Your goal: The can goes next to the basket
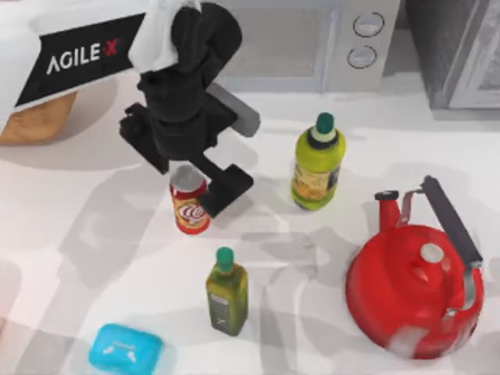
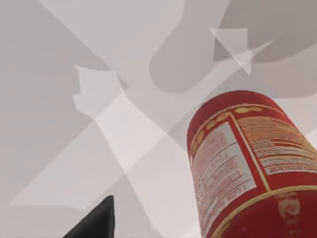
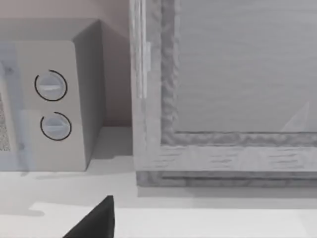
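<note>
The red can (image 1: 191, 207) with its yellow-white round logo stands upright on the table left of centre. My left gripper (image 1: 187, 168) hangs open right above its silver top, with one black finger (image 1: 228, 190) beside the can's right side. The left wrist view has the can (image 2: 247, 168) very close, and one fingertip (image 2: 99, 223) apart from it. The tan woven basket (image 1: 33, 121) sits at the far left back, mostly hidden under my left arm. A fingertip (image 3: 99, 220) of my right gripper appears in the right wrist view, facing the back wall.
A large green-capped bottle (image 1: 316, 162) stands right of the can and a smaller one (image 1: 226, 291) in front of it. A red kettle (image 1: 414, 293) sits at the right front, a blue soap box (image 1: 125, 349) at the left front, a microwave (image 1: 312, 39) at the back.
</note>
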